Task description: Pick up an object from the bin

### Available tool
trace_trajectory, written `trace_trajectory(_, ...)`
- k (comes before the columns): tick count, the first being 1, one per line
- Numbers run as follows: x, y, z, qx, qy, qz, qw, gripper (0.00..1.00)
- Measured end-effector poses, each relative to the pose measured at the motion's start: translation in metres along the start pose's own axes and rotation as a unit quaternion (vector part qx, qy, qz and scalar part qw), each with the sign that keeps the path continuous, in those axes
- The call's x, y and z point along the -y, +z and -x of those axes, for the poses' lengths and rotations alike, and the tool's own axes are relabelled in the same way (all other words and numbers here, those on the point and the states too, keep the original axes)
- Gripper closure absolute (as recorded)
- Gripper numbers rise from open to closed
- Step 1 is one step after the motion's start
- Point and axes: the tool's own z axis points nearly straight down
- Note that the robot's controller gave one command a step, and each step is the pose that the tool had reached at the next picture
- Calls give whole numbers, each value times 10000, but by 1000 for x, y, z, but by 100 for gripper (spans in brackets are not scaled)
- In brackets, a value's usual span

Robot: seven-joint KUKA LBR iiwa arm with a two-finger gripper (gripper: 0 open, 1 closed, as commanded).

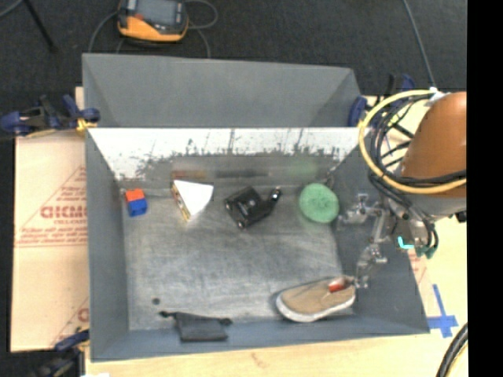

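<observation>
**Small beige fabric shoe with a pale sole** (313, 302) lay near the front right corner of the grey metal bin (236, 269), its red-marked end toward the right wall. It was judged light, with a soft, yielding upper and a stiffer sole, so the opening's rim by the red mark seemed the surest hold. The hand (364, 276) hung just above that end; whether it was apart or together could not be told. A green round ball (318, 203) and a black angular object (250, 207) lay along the back wall.
</observation>
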Motion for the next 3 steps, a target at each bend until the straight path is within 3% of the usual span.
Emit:
trace_trajectory(1,0,-3,2,37,-16,-7,10000,0)
trace_trajectory(2,-4,69,-8,54,-423,-11,9991,0)
trace_trajectory(3,-5,105,-16,13,-690,-1,9976,0)
